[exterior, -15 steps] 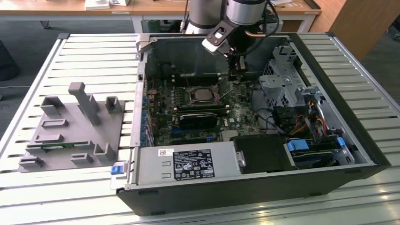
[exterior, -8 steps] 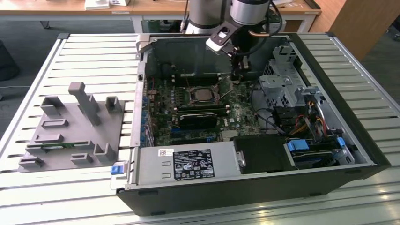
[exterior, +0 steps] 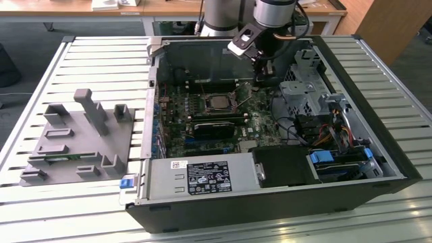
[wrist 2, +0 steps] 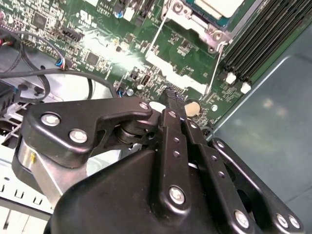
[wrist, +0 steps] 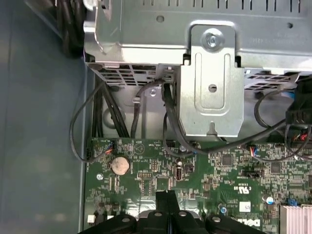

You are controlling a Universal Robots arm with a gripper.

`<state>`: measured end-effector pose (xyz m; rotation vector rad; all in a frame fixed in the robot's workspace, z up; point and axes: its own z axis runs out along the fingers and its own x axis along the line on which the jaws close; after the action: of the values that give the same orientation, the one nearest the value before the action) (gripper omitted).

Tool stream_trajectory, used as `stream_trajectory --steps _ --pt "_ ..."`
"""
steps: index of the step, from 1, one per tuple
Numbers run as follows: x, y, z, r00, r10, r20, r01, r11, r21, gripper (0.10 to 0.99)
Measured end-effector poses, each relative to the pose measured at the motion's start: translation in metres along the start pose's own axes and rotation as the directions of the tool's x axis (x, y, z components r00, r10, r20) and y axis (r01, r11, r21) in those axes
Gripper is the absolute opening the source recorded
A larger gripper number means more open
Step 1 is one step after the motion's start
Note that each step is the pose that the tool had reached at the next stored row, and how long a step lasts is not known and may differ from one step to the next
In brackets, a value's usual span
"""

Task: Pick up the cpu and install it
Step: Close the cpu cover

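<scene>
- Slatted metal table [exterior: 101,61] carries everything, with desks and floor behind it.
- Open black computer case [exterior: 270,212] lies on its side on the table, and the arm reaches down into it from the far end.
- Grey moulded fixture [exterior: 81,147] sits on the table well off to the exterior view's left of the gripper, outside the case.
- Silver power supply [exterior: 202,177] fills the case's near end, well apart from the gripper.
- Green motherboard [exterior: 260,119] lies directly under the gripper, seen close in both wrist views [wrist 2: 97,44] [wrist: 219,170].
- Bare metal drive cage [wrist: 209,87] stands just beyond the fingertips, with black cables running beneath it.
- Gripper [exterior: 262,78] hangs low over the board; its fingers are pressed together with nothing between them [wrist 2: 170,95] [wrist: 165,196].
- Cpu [exterior: 217,103] rests in its socket on the board, to the exterior view's left of the gripper and apart from it; its pale top shows in the second wrist view [wrist 2: 219,6]. The socket's metal frame appears unlatched, though the angle leaves that unsure.
- Coin battery [wrist: 120,165] sits on the board near the fingertips.
</scene>
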<state>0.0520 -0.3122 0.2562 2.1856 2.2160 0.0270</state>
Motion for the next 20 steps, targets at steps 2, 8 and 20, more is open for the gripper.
stream_trajectory --steps 2,8,20 --pt "0.0002 0.0015 0.0015 1.0000 0.000 0.0001 0.000 1.0000 0.000 0.106" --pt "0.0004 0.0023 0.0108 1.0000 0.000 0.0002 0.000 1.0000 0.002 0.106" --pt "0.0007 -0.0075 0.0127 1.0000 0.000 0.0001 0.000 1.0000 0.002 0.106"
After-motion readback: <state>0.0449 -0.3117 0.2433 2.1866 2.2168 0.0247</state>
